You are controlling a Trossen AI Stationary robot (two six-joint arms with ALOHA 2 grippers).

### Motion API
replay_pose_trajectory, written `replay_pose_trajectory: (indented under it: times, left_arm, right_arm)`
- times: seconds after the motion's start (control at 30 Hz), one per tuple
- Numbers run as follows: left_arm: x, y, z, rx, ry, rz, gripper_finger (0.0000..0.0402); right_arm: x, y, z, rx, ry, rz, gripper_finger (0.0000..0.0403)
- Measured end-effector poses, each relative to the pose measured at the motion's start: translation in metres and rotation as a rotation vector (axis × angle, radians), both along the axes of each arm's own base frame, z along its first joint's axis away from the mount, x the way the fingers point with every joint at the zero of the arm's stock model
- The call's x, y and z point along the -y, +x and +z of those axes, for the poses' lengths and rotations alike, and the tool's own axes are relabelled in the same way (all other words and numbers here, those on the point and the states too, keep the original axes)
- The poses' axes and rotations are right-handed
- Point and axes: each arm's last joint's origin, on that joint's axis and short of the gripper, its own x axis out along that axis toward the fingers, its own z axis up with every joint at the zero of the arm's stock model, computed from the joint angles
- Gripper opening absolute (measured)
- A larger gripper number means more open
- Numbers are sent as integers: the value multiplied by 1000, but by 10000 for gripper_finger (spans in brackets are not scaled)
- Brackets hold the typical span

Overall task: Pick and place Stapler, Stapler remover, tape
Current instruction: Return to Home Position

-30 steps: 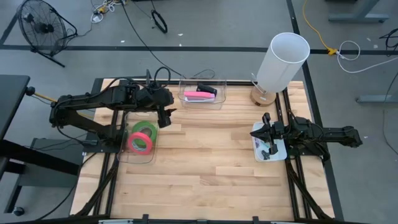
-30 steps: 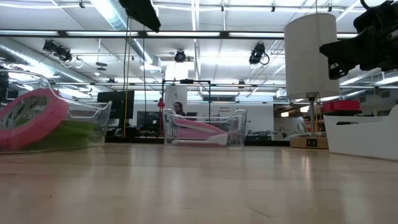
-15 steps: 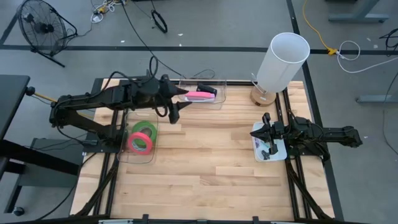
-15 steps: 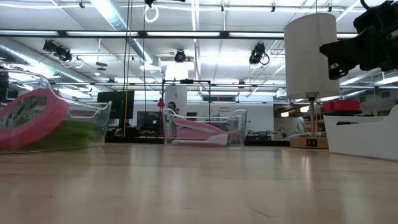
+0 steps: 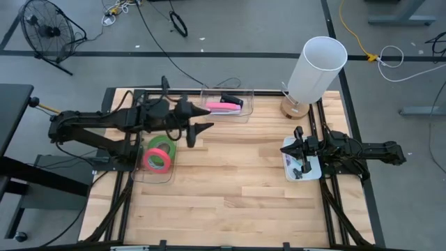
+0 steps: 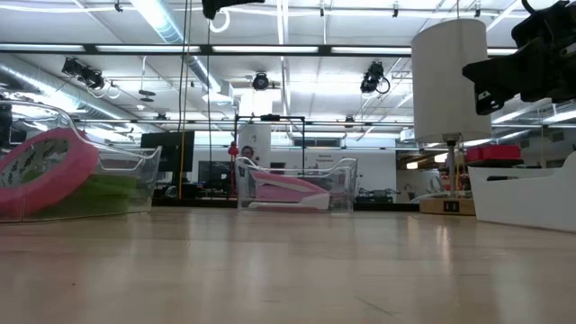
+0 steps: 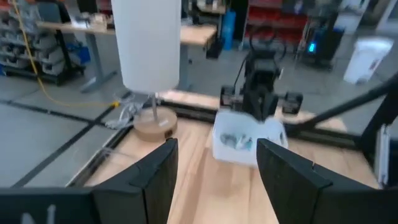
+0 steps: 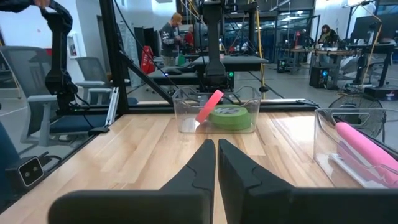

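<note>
The tape, a green roll (image 5: 162, 144) and a pink-red one (image 5: 156, 160), lies in a clear bin (image 5: 155, 176) at the table's left; the pink-red roll (image 8: 209, 106) leans on the green one. The pink stapler (image 5: 223, 107) lies in a clear bin at the far edge. I cannot pick out the stapler remover. My left gripper (image 5: 205, 118) hangs open and empty, high between the two bins, pointing toward the table's right. My right gripper (image 5: 291, 150) is shut and empty over a white tray (image 5: 312, 169).
A white lamp (image 5: 317, 66) on a round wooden base stands at the far right corner. The white tray (image 7: 244, 142) at the right edge holds small things. Bare wooden table (image 5: 230, 181) lies between the bins and the tray. People show in the room beyond.
My left gripper has tipped up from pointing down over the tape bin to nearly level, now pointing toward the table's right. It swung out toward the stapler bin and came back a little. It holds nothing, and the tape rolls lie as before.
</note>
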Motion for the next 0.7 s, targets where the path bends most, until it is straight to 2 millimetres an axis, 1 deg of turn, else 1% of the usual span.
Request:
replay_pose_trajectory:
  times: [0.2,0.33,0.53,0.7]
  left_arm:
    - [9,-24,-24,80,-34,-28,220]
    - [12,-45,-39,132,-43,-66,220]
    - [13,-75,-63,165,-30,-116,220]
    - [13,-101,-82,191,3,-120,220]
  right_arm:
    - [0,0,0,0,0,0,23]
    - [0,0,0,0,0,0,23]
    - [0,0,0,0,2,0,23]
    - [0,0,0,0,2,0,23]
